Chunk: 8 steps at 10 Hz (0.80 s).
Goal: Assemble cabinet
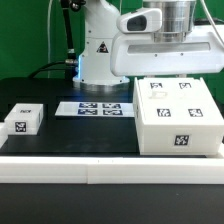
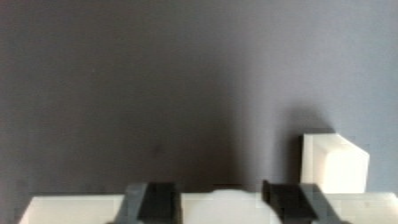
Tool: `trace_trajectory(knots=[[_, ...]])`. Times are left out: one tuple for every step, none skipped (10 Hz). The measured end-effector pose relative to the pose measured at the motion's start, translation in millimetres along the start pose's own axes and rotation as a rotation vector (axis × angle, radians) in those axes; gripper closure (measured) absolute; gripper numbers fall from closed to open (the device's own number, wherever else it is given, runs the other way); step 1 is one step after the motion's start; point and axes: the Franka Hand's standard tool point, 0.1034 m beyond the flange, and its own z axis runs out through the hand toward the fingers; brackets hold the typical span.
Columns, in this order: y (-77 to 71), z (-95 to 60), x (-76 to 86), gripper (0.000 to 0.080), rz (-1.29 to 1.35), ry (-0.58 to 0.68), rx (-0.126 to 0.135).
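The cabinet [image 1: 178, 115] is a large white box with black-and-white tags, standing on the black table at the exterior view's right. My gripper [image 1: 170, 56] hangs just above and behind its far top edge, and the box hides the fingertips there. In the wrist view my gripper [image 2: 221, 205] shows two dark fingers [image 2: 157, 203] standing apart, with a white part of the cabinet [image 2: 221, 208] filling the gap between them from finger to finger. More white cabinet surface [image 2: 71, 210] runs along that edge, and a white corner [image 2: 333, 160] rises beside one finger.
A small white tagged block [image 1: 22, 118] lies at the exterior view's left. The marker board [image 1: 95, 107] lies flat in the middle near the robot base [image 1: 95, 55]. A long low white rail [image 1: 90, 165] edges the table's front.
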Motion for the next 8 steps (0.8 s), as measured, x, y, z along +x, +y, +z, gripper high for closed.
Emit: trace_trajectory(knots=[[0.0,0.4,-2.9,0.0581,0.003,-0.022,0.000],[0.0,-1.3,-8.1,0.0581,0.014,-0.080,-0.001],[-0.3,-5.3,-12.5,0.0581,0.037,-0.145,-0.003],[-2.3,-9.0,-17.9,0.0581,0.051,-0.199,-0.005],[-4.6,-15.2,-18.7,0.0581,0.059,-0.233,-0.006],[-6.3,-25.6,-9.5,0.0581,0.066,-0.250,-0.004],[-6.4,-22.5,-8.1,0.0581,0.065,-0.239,-0.004],[-5.8,-19.6,-11.8,0.0581,0.066,-0.248,-0.006]])
